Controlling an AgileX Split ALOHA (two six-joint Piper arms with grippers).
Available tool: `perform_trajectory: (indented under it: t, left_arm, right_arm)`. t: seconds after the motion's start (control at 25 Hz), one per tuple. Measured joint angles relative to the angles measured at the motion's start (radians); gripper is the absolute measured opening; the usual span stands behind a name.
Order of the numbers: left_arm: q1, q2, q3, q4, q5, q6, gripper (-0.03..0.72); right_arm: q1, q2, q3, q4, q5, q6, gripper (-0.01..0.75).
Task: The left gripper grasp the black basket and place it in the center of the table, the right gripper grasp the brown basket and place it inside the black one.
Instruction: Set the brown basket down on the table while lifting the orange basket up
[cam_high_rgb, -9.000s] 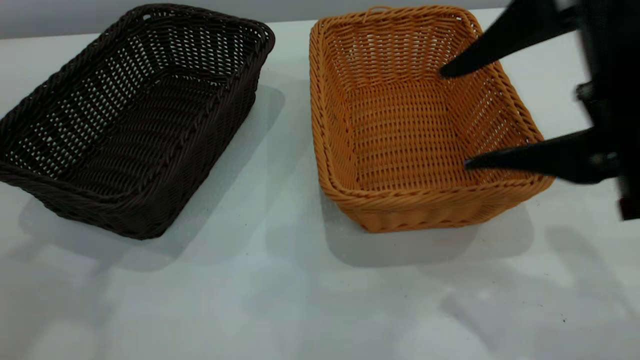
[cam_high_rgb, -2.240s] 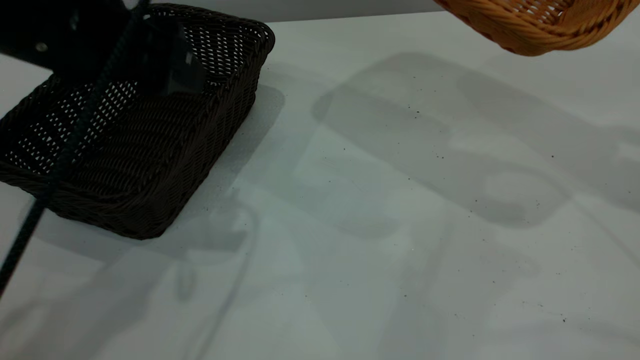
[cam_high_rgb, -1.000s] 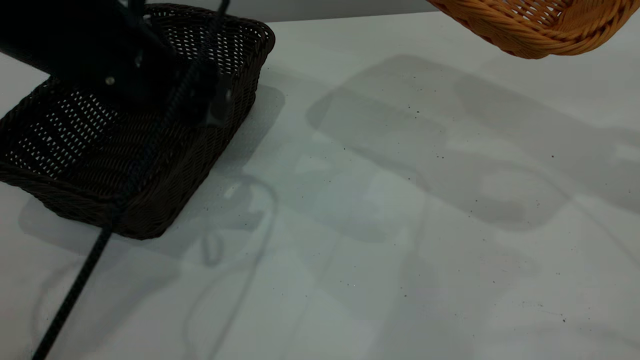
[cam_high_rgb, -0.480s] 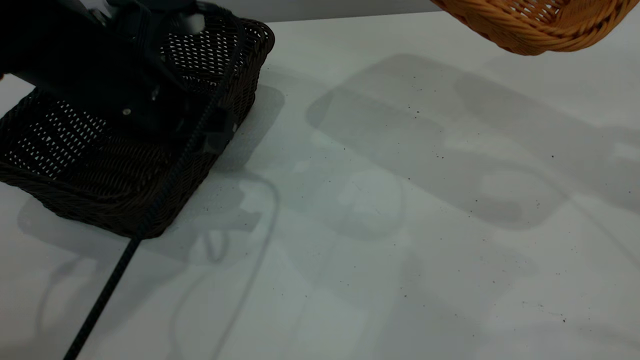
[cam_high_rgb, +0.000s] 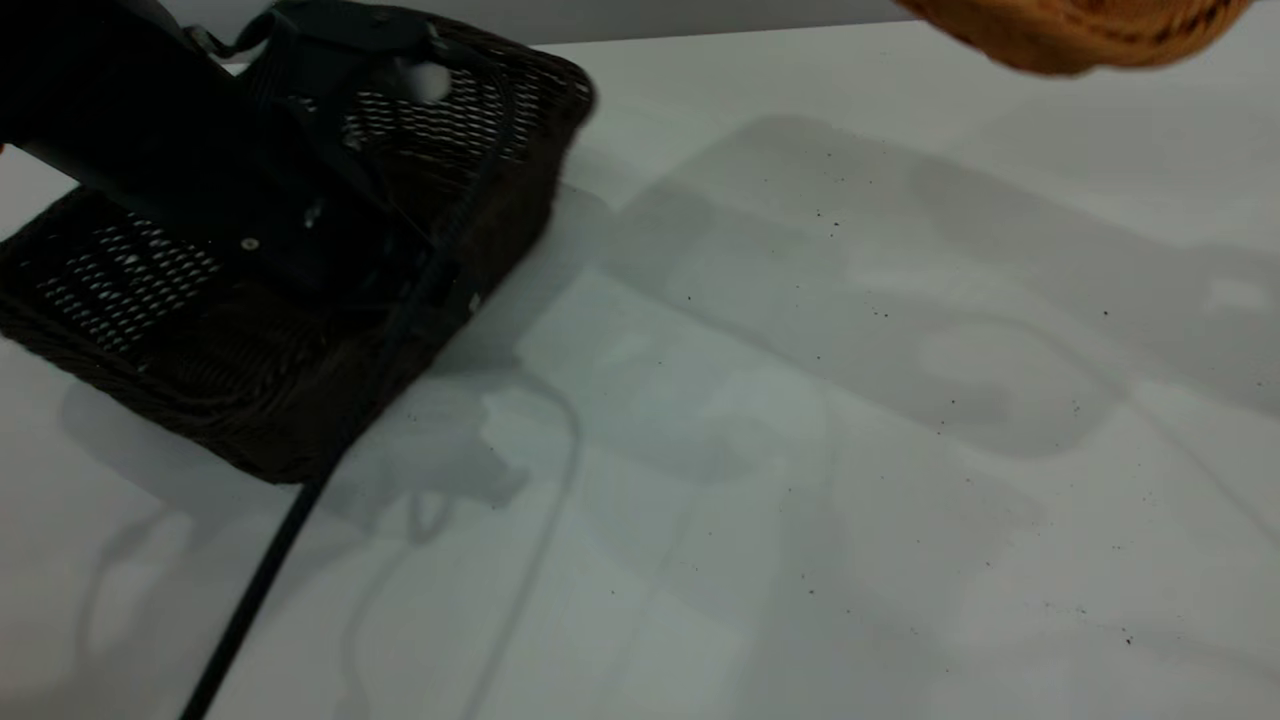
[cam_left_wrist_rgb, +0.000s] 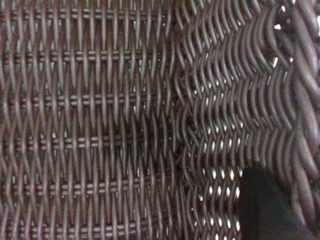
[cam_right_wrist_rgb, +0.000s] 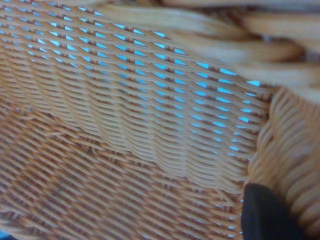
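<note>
- L arm: left gripper (cam_high_rgb: 440, 285) sits low over the black basket (cam_high_rgb: 130, 330), at its long side nearest table centre. Bulky black body and a trailing cable (cam_high_rgb: 260, 590) cover much of the basket.
- L claw state: cannot tell; only one dark fingertip (cam_left_wrist_rgb: 262, 207) shows in the wrist view, against the inner wall weave.
- Black basket: on the table (cam_high_rgb: 760, 450), at exterior view's left, blurred.
- Brown basket (cam_high_rgb: 1075, 35): off the table, up at exterior view's top right edge, only its underside showing; well apart from black basket.
- R gripper: one dark fingertip (cam_right_wrist_rgb: 267, 212) inside brown basket by its wall; grip state cannot be told.
</note>
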Motion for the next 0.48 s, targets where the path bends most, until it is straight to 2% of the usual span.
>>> perform_trajectory:
  t: [0.2, 0.32, 0.48]
  left_arm:
    - [-0.056, 0.000, 0.000, 0.020, 0.144, 0.204, 0.120]
    - [-0.083, 0.000, 0.000, 0.036, 0.264, 0.344, 0.120]
    - [-0.108, 0.001, 0.001, 0.063, 0.354, 0.418, 0.120]
  right_arm:
    - [0.000, 0.000, -0.108, -0.065, 0.076, 0.005, 0.107]
    - [0.000, 0.000, -0.170, -0.118, 0.162, 0.007, 0.107]
    - [0.000, 0.001, -0.188, -0.124, 0.198, 0.008, 0.107]
